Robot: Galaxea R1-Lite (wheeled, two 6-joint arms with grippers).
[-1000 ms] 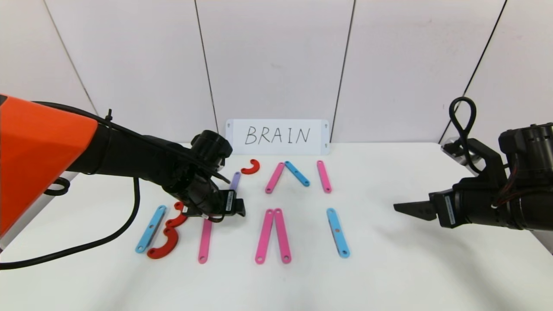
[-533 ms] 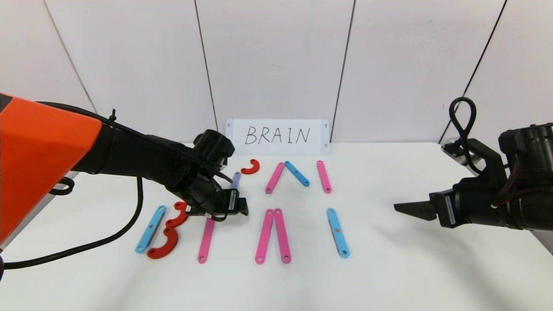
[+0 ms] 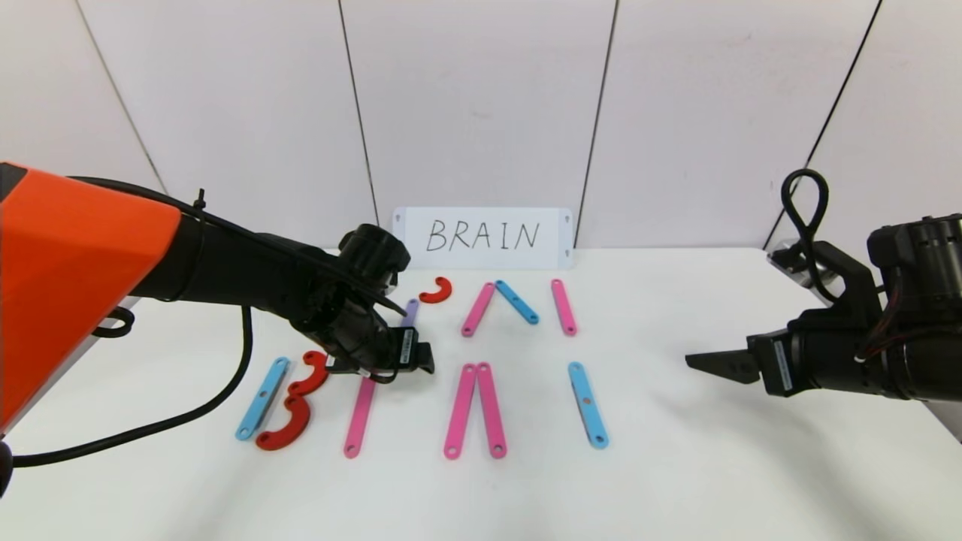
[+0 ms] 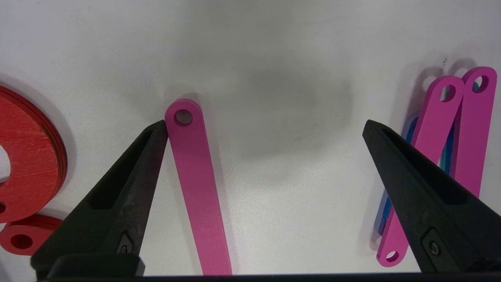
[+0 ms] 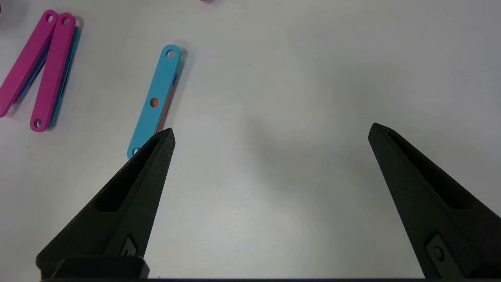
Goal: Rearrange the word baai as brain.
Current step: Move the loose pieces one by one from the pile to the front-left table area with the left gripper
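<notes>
Pink bar (image 3: 359,417) lying flat at six o'clock of left pincer (image 3: 425,368), released wide, gripping nothing, hovering low. Risking one fingertip (image 4: 158,129) nudging bar away from red curves (image 3: 289,409) at nine o'clock. Right pincer (image 3: 706,363) idling released at three o'clock.

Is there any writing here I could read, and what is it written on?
"BRAIN": handwritten in black on the white card standing against the wall at the back of the table.
White stickers on the left gripper and the right gripper: print too small to read.
No other text shows.
</notes>
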